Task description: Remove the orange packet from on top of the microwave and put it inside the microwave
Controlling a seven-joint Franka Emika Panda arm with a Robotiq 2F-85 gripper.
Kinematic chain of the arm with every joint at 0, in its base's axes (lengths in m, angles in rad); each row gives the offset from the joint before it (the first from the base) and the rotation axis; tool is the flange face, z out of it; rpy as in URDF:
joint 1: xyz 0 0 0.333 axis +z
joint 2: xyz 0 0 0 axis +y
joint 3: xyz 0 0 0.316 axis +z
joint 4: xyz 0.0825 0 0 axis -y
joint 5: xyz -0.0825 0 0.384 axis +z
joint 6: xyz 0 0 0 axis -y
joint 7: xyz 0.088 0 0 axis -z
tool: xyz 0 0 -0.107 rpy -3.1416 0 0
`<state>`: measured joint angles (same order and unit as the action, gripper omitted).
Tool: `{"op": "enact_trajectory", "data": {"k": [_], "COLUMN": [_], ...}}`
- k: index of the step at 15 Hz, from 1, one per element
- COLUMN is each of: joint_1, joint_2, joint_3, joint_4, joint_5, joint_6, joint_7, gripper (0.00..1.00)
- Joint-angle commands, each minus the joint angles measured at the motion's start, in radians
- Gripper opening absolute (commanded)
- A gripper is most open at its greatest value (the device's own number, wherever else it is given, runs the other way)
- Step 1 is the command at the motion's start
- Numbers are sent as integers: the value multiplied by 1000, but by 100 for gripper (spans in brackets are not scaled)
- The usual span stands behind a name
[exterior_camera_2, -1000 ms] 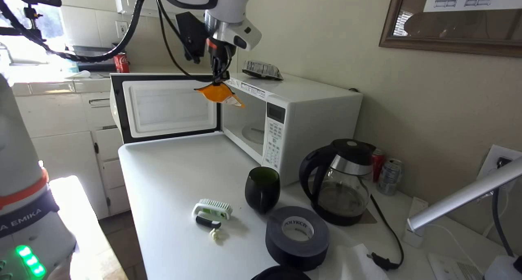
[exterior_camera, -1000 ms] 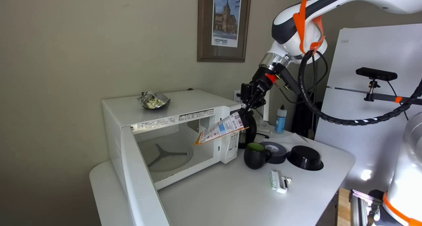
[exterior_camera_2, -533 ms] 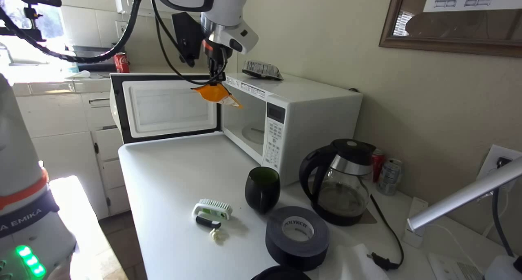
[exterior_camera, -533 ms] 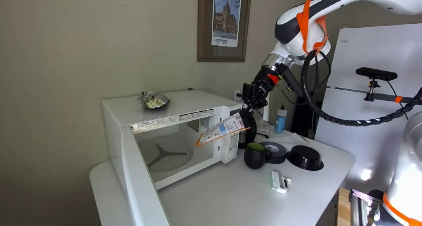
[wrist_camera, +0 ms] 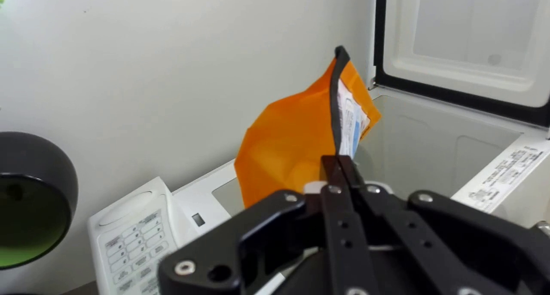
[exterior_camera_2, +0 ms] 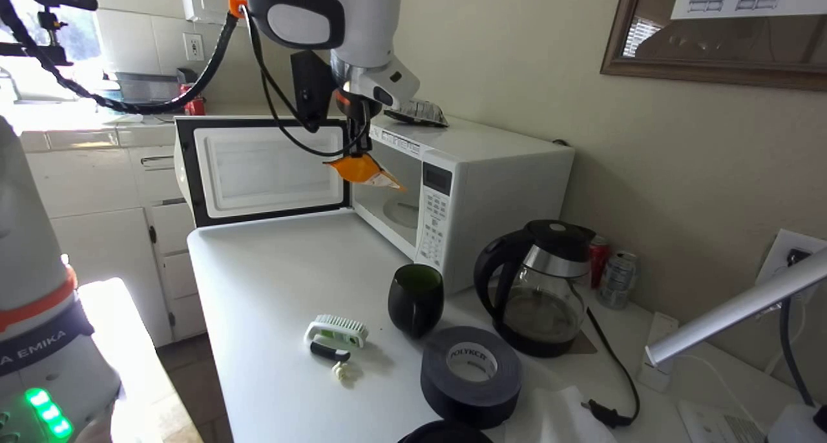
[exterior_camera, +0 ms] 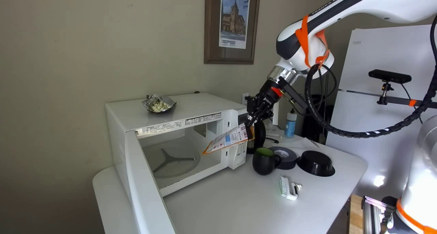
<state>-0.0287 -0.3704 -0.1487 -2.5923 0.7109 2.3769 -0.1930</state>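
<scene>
Orange packet (wrist_camera: 283,144), flat and flexible, with a white printed face and one dark edge, hangs tilted in the air above the white bench (exterior_camera_2: 278,275), in front of the opening of the white boxy microwave (exterior_camera_2: 510,197). The black gripper (wrist_camera: 338,161) holds it: in the wrist view the jaws are closed together, with the dark edge of the packet caught between them. Whether the lower tip of the packet reaches inside the microwave, I cannot tell.

On the bench, in an exterior view, the nearest thing is a shiny black round bowl (exterior_camera_2: 446,433), shown only in part. Just beyond it lies a thick roll of dark grey tape (exterior_camera_2: 452,396). Nearer to the left edge lies a small white-and-green brush (exterior_camera_2: 339,328), and beyond the tape stands a dark rounded mug (exterior_camera_2: 415,310), green inside. Close to the right edge, along the beige wall (exterior_camera_2: 517,62), stands a black-and-glass kettle (exterior_camera_2: 543,314), and behind it are a red can (exterior_camera_2: 599,262) and a silver can (exterior_camera_2: 618,281).

Towards the far edge of the bench is the microwave. On its top rests an opened silvery foil bag (exterior_camera: 167,101) with pale pieces (exterior_camera: 159,106). Its white door (exterior_camera_2: 268,165), bordered in black, is swung wide and reaches towards the far left corner of the bench. Beyond this corner are white cabinets (exterior_camera_2: 97,262).
</scene>
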Motion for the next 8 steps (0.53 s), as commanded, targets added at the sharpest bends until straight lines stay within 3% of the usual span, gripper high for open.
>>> {"op": "enact_trajectory", "data": {"k": [1,4,8], "joint_1": [32,61,121], "joint_2": [98,167,227], "joint_3": [-11,0,39], "joint_4": [-23,-45,-76], "joint_5": [115,276,533], "joint_6": [85,127,227], "joint_7": [-54,-165,-418], "gripper": [1,1,1]}}
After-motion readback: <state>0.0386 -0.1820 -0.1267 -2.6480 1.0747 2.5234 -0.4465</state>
